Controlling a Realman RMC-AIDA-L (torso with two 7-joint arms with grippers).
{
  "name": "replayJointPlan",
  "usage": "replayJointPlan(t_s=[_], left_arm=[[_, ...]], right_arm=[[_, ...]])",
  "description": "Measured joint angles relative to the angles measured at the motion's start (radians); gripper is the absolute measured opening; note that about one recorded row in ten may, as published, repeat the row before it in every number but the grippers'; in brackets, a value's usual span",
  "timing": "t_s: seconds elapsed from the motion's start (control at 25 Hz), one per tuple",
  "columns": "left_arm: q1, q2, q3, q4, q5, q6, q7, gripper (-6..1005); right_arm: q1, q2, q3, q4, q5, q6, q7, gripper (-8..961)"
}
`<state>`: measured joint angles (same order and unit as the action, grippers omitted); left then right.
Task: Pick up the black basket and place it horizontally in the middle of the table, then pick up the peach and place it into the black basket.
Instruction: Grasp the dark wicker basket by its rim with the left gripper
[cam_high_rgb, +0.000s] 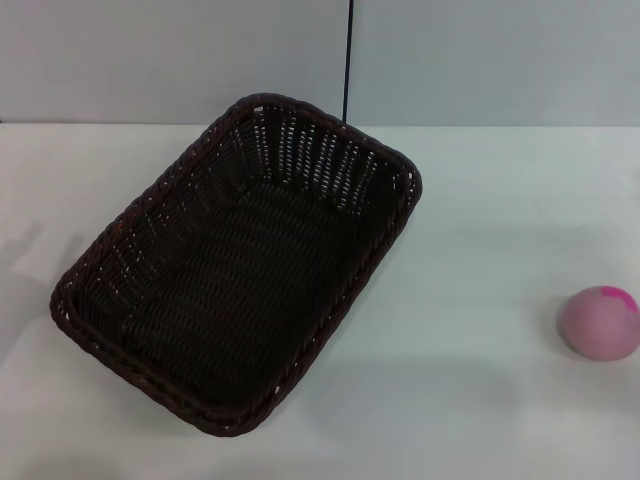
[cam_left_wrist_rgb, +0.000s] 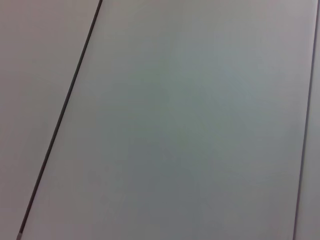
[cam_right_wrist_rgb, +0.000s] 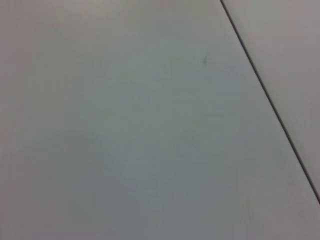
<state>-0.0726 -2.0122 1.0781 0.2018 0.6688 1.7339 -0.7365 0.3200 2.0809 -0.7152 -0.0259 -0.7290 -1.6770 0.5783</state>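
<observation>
Black basket (cam_high_rgb: 240, 270) lies diagonal, empty; likely light, stiff wicker, so grip the braided rim. Peach (cam_high_rgb: 600, 322) at 3 o'clock, probably soft. Neither gripper visible; pincer state unknown.

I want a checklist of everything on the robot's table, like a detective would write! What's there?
Surface: white table, plain and flat.
Job's things: black basket stands upright on the robot's left half of the table, turned diagonally and with nothing inside it; peach sits on the table at the robot's far right, well apart from the basket.
Clutter: nothing seen.
Grippers: neither the left nor the right gripper shows in any view; both wrist views show only pale panels with a dark seam.
Cables: a thin dark vertical line runs up the wall behind the basket; cannot tell whether it is a cable or a seam.
Surroundings: pale grey wall behind the table.
</observation>
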Motion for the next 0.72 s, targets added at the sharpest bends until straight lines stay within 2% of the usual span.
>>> replayJointPlan(t_s=[0.12, 0.2, 0.52, 0.64, 0.72], left_arm=[[0.0, -0.006, 0.001, 0.001, 0.0, -0.007, 0.008, 585], [-0.001, -0.018, 0.001, 0.004, 0.0, -0.01, 0.04, 600], [-0.007, -0.03, 0.003, 0.03, 0.0, -0.004, 0.068, 657], [-0.007, -0.03, 0.003, 0.03, 0.0, -0.004, 0.068, 678], [0.001, -0.003, 0.031, 0.123, 0.014, -0.016, -0.019, 723]], right_arm=[[0.003, -0.001, -0.005, 0.002, 0.0, 0.001, 0.0, 726], [0.002, -0.002, -0.005, 0.002, 0.0, 0.002, 0.0, 726], [0.001, -0.004, -0.004, 0.003, 0.0, 0.024, 0.0, 726], [-0.002, -0.004, -0.004, 0.001, 0.0, 0.024, 0.0, 726], [-0.005, -0.004, -0.003, -0.004, 0.0, 0.019, 0.0, 726]])
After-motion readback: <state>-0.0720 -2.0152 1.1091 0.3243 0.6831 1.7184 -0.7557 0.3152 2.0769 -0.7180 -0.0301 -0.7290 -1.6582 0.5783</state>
